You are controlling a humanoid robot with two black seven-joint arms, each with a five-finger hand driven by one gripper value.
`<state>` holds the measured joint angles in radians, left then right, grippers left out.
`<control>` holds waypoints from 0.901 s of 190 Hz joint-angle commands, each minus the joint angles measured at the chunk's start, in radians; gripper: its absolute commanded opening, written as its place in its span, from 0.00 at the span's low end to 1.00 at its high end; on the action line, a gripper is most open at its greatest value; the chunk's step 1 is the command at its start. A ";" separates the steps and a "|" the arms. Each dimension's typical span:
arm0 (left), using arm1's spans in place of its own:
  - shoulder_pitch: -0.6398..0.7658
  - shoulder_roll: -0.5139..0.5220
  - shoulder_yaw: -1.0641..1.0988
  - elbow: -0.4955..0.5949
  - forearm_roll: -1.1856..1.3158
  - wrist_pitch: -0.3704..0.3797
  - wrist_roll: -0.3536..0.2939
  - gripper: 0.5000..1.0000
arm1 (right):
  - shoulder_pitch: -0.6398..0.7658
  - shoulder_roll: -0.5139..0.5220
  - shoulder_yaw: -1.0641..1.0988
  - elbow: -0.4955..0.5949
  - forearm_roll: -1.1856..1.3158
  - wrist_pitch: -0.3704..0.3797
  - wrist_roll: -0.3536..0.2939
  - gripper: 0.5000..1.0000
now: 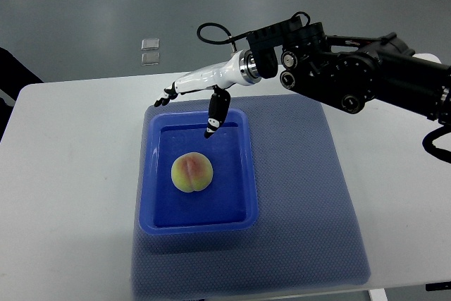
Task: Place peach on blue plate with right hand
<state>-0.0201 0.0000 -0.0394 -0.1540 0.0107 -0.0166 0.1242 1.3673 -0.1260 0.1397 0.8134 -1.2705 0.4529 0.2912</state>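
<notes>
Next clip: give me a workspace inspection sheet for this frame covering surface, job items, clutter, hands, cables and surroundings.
Surface: white table with a blue-grey mat on it.
Job's things: peach lies inside the blue plate, which sits on the mat.
Clutter: nothing seen on the table.
Hands: right hand open above the plate's far edge, holding nothing; left not in view.
Cables: black cable loops above the right wrist.
Surroundings: grey floor, two small clear squares on it.
</notes>
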 commanded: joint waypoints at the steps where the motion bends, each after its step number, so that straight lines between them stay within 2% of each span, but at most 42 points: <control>1: -0.003 0.000 0.001 -0.001 0.000 0.000 0.000 1.00 | -0.023 -0.047 0.084 -0.077 0.109 -0.022 -0.012 0.85; 11: -0.003 0.000 0.001 -0.001 0.000 0.000 0.000 1.00 | -0.024 -0.047 0.084 -0.077 0.109 -0.022 -0.012 0.85; 12: -0.003 0.000 0.001 -0.001 0.000 0.000 0.000 1.00 | -0.057 -0.053 0.130 -0.130 0.175 -0.043 -0.015 0.85; 18: -0.003 0.000 0.001 -0.001 0.000 0.000 0.000 1.00 | -0.080 -0.053 0.164 -0.164 0.221 -0.062 -0.018 0.85; 32: -0.003 0.000 0.001 -0.001 0.000 0.000 0.000 1.00 | -0.093 -0.056 0.184 -0.184 0.252 -0.071 -0.021 0.85; 33: -0.003 0.000 0.003 -0.001 0.000 0.000 0.000 1.00 | -0.121 -0.060 0.230 -0.238 0.322 -0.100 -0.038 0.85; 41: -0.003 0.000 0.003 -0.001 0.000 0.000 0.000 1.00 | -0.146 -0.058 0.268 -0.281 0.384 -0.131 -0.055 0.85; 49: -0.003 0.000 0.003 -0.001 0.002 0.000 0.000 1.00 | -0.171 -0.053 0.301 -0.318 0.447 -0.164 -0.064 0.85; 59: -0.003 0.000 0.003 -0.001 0.002 0.000 0.000 1.00 | -0.171 -0.053 0.301 -0.318 0.447 -0.164 -0.064 0.85; 60: -0.003 0.000 0.003 -0.001 0.002 0.000 0.000 1.00 | -0.203 -0.052 0.335 -0.351 0.523 -0.209 -0.066 0.85; 65: -0.003 0.000 0.003 -0.001 0.002 0.000 0.000 1.00 | -0.218 -0.050 0.347 -0.362 0.552 -0.227 -0.067 0.85; 85: -0.003 0.000 0.003 -0.001 0.002 0.000 0.000 1.00 | -0.283 -0.050 0.367 -0.373 0.715 -0.284 -0.067 0.85; 103: -0.003 0.000 0.003 -0.001 0.002 0.000 0.000 1.00 | -0.300 -0.052 0.368 -0.373 0.784 -0.295 -0.069 0.85; 104: -0.003 0.000 0.001 -0.001 0.002 0.000 0.000 1.00 | -0.316 -0.055 0.368 -0.373 0.862 -0.304 -0.073 0.85; 122: -0.003 0.000 0.001 -0.001 0.002 0.000 0.000 1.00 | -0.347 -0.058 0.367 -0.373 0.979 -0.313 -0.083 0.85; 171: -0.003 0.000 0.003 -0.001 0.002 0.000 0.000 1.00 | -0.399 -0.055 0.370 -0.373 1.059 -0.322 -0.083 0.85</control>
<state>-0.0230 0.0000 -0.0369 -0.1550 0.0126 -0.0170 0.1243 0.9836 -0.1835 0.5087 0.4402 -0.2333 0.1360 0.2087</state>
